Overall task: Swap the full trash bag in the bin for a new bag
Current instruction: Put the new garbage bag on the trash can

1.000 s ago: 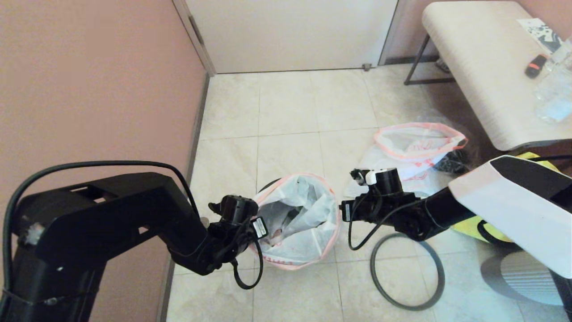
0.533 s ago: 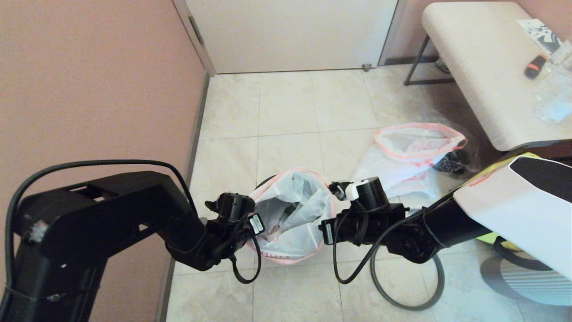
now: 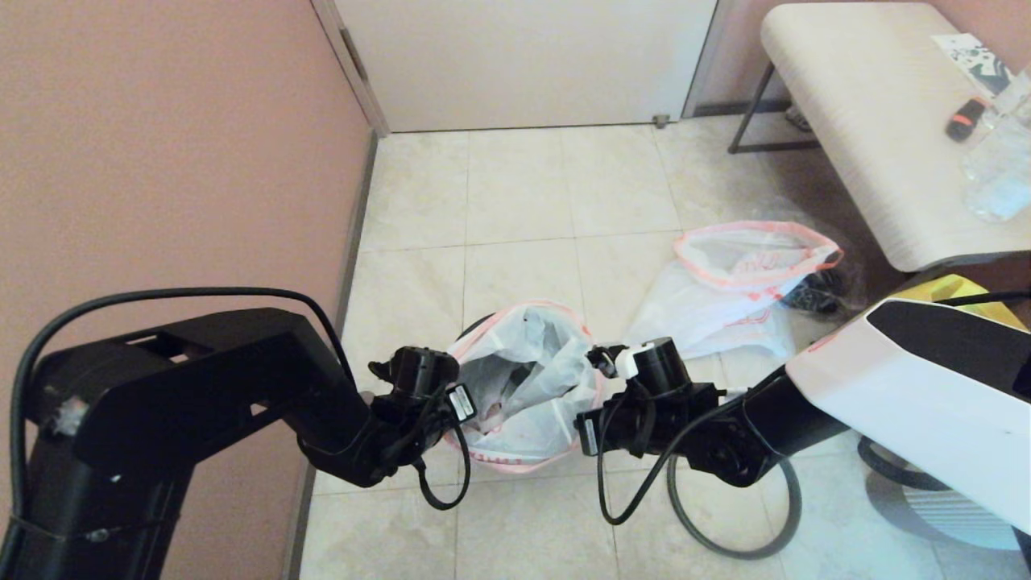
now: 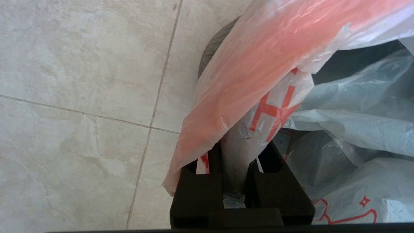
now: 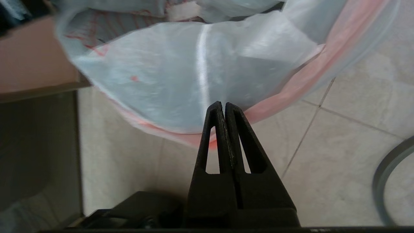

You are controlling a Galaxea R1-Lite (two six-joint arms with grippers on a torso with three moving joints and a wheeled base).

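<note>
The right gripper (image 5: pixel 223 106) is closed on nothing, its tips over the bag (image 3: pixel 527 379) rim. The left gripper (image 4: pixel 237 181) pinches the opposite rim, on the bin's (image 3: pixel 477 332) wall side. The bag mouth lies between them, so the right must open and take its near edge.

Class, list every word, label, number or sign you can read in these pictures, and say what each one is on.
"H": a red letter on the bag in the bin, cut off by folds.
Red print lower on that bag: too crumpled to read.
Red print on the second bag on the floor: too blurred.
White labels on both wrists: too small.
</note>
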